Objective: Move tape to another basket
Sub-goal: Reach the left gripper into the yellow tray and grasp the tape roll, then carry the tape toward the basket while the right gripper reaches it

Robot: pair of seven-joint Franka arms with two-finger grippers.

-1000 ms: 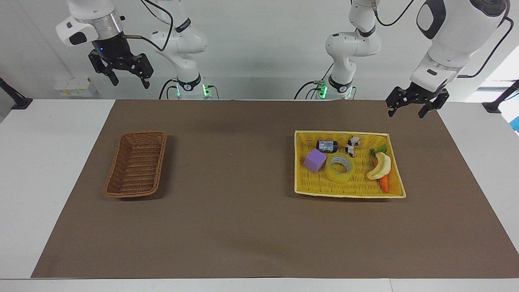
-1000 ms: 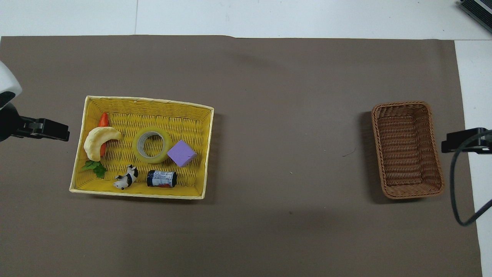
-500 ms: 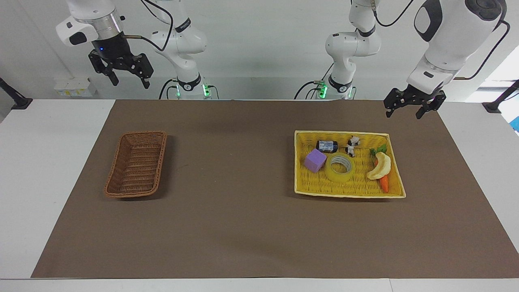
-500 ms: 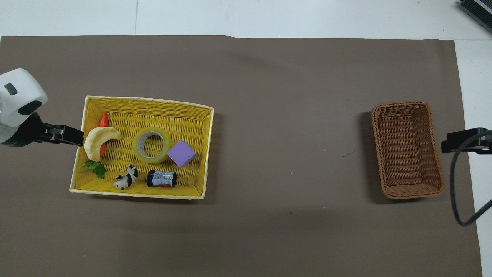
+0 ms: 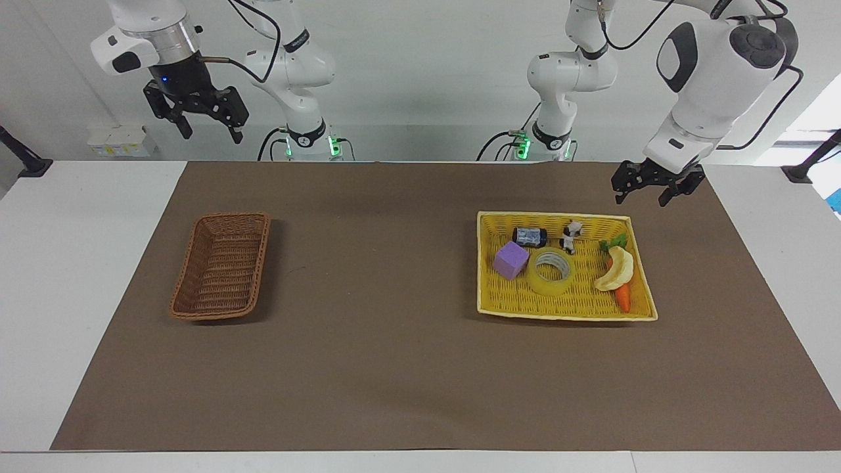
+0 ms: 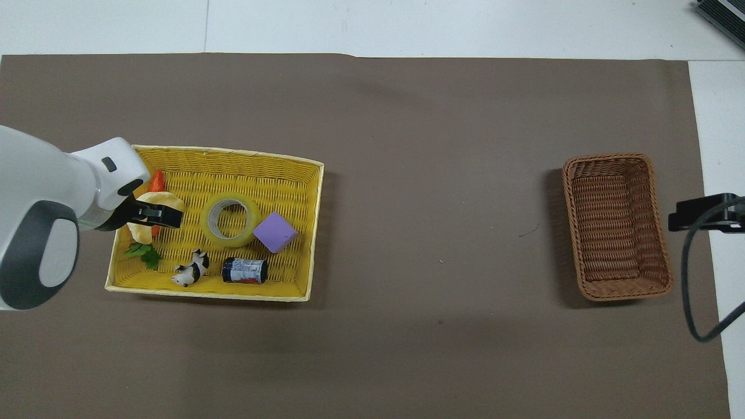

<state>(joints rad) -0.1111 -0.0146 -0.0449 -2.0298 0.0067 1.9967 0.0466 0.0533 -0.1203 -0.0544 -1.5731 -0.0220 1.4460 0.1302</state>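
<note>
The tape is a yellowish roll lying flat in the middle of the yellow tray basket, beside a purple cube. It also shows in the overhead view. The brown wicker basket stands empty toward the right arm's end of the table, also in the overhead view. My left gripper is open and empty, up in the air over the yellow basket's end with the banana. My right gripper is open, and its arm waits high beside the brown basket.
The yellow basket also holds a small can, a cow figure, a banana and a carrot. A brown mat covers the table between the two baskets.
My left gripper has moved lower and from beside the yellow basket to over its banana end, closer to the tape. The right arm and all objects have stayed still.
</note>
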